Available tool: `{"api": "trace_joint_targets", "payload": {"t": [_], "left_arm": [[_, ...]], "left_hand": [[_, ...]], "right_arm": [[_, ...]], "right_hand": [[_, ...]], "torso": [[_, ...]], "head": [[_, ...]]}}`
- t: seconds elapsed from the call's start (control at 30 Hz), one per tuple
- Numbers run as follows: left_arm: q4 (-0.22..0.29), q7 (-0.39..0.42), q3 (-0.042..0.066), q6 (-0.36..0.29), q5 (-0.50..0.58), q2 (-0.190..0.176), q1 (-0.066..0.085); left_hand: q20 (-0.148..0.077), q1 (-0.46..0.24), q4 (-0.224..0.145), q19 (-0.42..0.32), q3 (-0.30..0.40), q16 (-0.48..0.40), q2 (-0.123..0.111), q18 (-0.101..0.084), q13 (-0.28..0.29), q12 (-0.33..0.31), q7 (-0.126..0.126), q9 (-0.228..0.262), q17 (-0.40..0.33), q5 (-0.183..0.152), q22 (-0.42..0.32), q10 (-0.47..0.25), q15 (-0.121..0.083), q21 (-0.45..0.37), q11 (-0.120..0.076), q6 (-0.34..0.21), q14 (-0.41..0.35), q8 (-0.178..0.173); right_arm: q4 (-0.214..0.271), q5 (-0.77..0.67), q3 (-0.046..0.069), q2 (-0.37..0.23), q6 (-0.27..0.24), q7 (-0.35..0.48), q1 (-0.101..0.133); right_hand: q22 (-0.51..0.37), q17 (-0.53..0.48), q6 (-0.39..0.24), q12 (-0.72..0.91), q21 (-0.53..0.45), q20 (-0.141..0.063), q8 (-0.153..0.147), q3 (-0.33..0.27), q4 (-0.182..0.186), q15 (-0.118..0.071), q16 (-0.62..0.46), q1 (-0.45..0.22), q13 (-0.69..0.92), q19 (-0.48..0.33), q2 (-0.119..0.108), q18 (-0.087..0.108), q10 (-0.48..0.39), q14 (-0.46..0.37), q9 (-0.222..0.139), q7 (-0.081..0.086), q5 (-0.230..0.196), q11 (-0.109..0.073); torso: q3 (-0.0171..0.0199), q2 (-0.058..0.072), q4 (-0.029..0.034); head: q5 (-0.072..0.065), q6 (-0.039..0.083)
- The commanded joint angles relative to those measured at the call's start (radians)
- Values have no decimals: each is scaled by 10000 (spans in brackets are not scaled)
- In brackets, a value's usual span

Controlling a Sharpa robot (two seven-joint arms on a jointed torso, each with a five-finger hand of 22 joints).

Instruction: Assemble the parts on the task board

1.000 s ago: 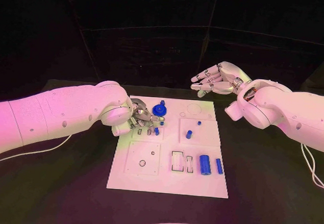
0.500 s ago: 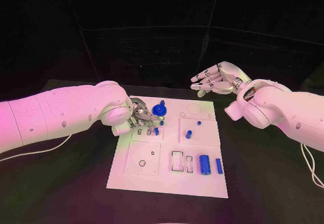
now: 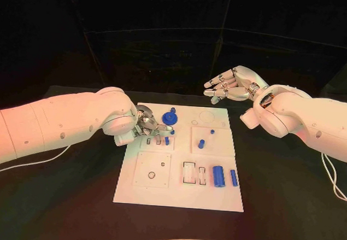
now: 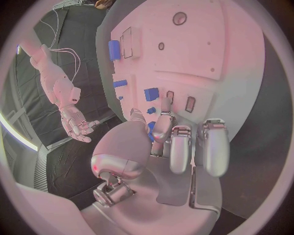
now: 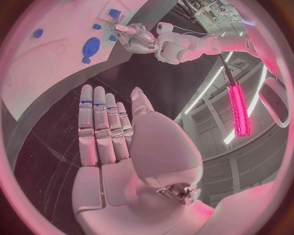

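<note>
Robotics test cell inside a dark-curtained laboratory enclosure.

A black table (image 3: pixel 286 214) carries a white task board (image 3: pixel 177 194) with machined recesses and small blue parts (image 3: pixel 218 175), a bench fixture for manipulation trials rather than any household item. Dark drapes hung on a thin frame (image 3: pixel 222 41) close off the space behind the table. Two white robot arms, the left arm (image 3: pixel 55 125) and the right arm (image 3: pixel 319 124), reach over the board, and a pale cable (image 3: pixel 334 182) trails from the right one across the tabletop. The right wrist view shows long strip lights (image 5: pixel 237 105) on an industrial ceiling overhead.
</note>
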Motion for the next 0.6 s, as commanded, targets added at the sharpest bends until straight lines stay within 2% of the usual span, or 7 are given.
{"api": "trace_joint_targets", "payload": {"t": [0.03, 0.23, 0.37, 0.6], "left_arm": [[81, 1, 11, 450, -715, -51, 35], [173, -20, 14, 661, -800, -63, 66], [206, -39, 16, 746, -816, -23, 98], [180, -81, 16, 900, -1351, 219, 166]], "left_hand": [[-42, -127, 54, 233, -111, 31, -4, -62, 18, -26, -34, 72, 2634, -29, 875, 24, -48, -47, -103, 89, 1055, 124], [-140, -54, 64, 236, -132, 31, 16, -61, 103, 46, -181, 443, 2634, -25, 875, 89, -156, -55, -230, 263, 1055, 600], [-209, 7, 45, 239, -136, 31, 15, -61, 133, 70, -246, 826, 2634, -21, 874, 118, -217, -64, -292, 129, 1055, 962], [-224, 19, 40, 241, -138, 31, 5, -62, 104, 41, -255, 1011, 2634, -19, 876, 101, -229, -68, -302, 8, 1055, 1112]], "right_arm": [[11, 12, 7, -5, 10, 50, 21], [-2, 12, 7, -8, 13, 45, 21], [-24, 12, 7, 5, 19, 45, 21], [-49, 12, 6, 23, 36, 38, 21]], "right_hand": [[-13, -16, -41, 23, -33, 68, 63, -59, 24, 21, -50, -20, -13, -14, 43, 50, -68, -81, 13, 20, 50, 30], [-13, -16, -41, 23, -33, 68, 63, -59, 24, 21, -50, -20, -13, -14, 43, 50, -68, -81, 13, 20, 50, 30], [-13, -16, -41, 23, -33, 68, 63, -59, 24, 21, -50, -20, -13, -14, 43, 50, -68, -81, 13, 20, 50, 30], [-19, -16, -41, 24, -42, 69, 68, -64, 21, 21, -53, -19, -17, -10, 45, 51, -68, -81, 14, 19, 53, 30]], "torso": [[0, 0, -5], [0, 2, 16], [4, -1, 22], [1, 7, 23]], "head": [[-25, -6], [-33, -4], [-21, -2], [29, -6]]}}
